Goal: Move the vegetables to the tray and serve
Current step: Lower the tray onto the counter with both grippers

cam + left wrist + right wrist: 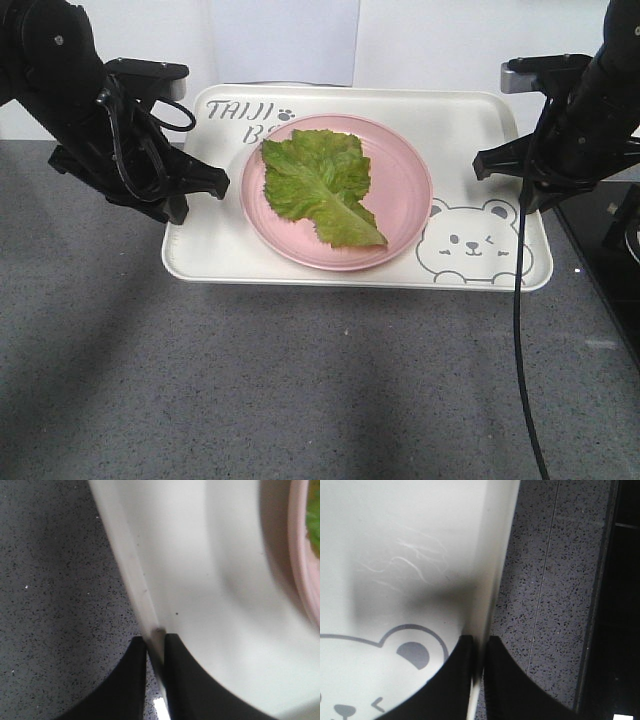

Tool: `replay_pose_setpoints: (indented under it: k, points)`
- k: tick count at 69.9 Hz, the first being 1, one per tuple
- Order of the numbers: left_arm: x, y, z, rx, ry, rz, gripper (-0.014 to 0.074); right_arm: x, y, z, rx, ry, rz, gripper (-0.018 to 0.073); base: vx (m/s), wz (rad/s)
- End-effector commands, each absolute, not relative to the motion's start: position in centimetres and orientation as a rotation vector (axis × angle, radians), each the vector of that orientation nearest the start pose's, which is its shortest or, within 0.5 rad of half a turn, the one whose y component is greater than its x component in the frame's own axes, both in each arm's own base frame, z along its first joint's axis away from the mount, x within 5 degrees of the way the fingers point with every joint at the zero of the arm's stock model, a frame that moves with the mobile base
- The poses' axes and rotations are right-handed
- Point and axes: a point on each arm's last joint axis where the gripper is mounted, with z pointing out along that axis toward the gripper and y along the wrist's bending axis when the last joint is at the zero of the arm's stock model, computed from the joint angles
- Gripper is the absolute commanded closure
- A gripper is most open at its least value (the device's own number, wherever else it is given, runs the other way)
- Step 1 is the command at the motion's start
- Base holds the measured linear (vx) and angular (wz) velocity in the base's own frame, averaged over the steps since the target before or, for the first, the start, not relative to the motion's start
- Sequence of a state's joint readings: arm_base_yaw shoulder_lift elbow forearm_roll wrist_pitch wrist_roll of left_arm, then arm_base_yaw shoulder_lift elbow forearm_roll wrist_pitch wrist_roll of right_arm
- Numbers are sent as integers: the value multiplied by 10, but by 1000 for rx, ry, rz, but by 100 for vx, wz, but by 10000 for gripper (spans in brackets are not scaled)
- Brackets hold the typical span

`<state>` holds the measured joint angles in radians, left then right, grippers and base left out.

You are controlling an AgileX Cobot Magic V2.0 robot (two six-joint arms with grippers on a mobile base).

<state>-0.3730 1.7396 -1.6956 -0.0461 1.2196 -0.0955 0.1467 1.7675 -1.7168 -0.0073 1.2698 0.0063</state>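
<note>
Held above speckled grey countertop (300,390): tray (470,120).

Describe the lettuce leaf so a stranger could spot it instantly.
Start at the cream tray held above the grey counter. A round pink plate sits in its middle, and the lettuce leaf lies flat on it: the only green, crinkly thing there.

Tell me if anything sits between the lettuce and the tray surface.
Yes. The lettuce leaf lies on a round pink plate, which rests on the tray. Both claws, left and right, pinch the tray's rims.
</note>
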Motion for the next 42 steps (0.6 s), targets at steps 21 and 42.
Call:
replay_pose_setpoints:
  k: [21, 42]
  points:
    - [338, -147, 364, 405, 2642, -275, 602, 357, 74, 368, -333, 2668, 271, 565, 0, 0]
    - [349, -148, 347, 415, 2679, -220, 602, 375, 80, 338, -359, 2743, 323, 565, 0, 0]
